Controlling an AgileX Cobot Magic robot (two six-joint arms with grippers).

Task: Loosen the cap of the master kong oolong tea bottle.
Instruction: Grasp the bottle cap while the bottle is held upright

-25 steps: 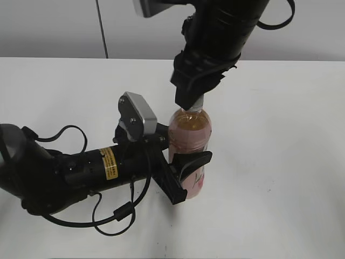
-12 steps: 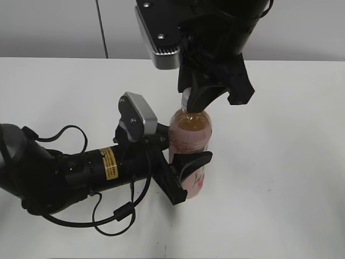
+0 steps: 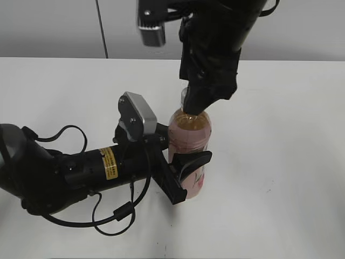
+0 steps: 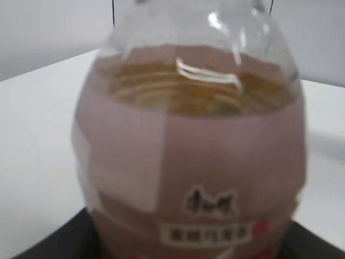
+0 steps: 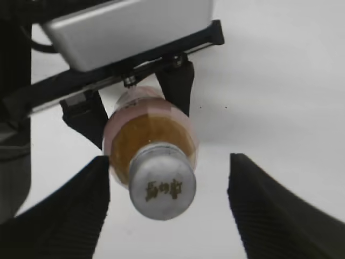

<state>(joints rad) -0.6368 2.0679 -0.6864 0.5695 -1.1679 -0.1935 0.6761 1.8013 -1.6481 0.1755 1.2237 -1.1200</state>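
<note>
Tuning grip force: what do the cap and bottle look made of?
Cap: looks like matte white plastic with a dark printed mark on top.
Bottle: clear, glossy thin plastic, going by glare on its shoulder and tea showing through; pink wrap label, probably film.

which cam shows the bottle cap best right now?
Right wrist view: the cap is seen from above, whole and unobstructed, printed top facing the lens, between the open fingers of the right gripper. In the exterior view that gripper hides all but a sliver of it. The left wrist view shows only the bottle body; the cap is out of frame.
</note>
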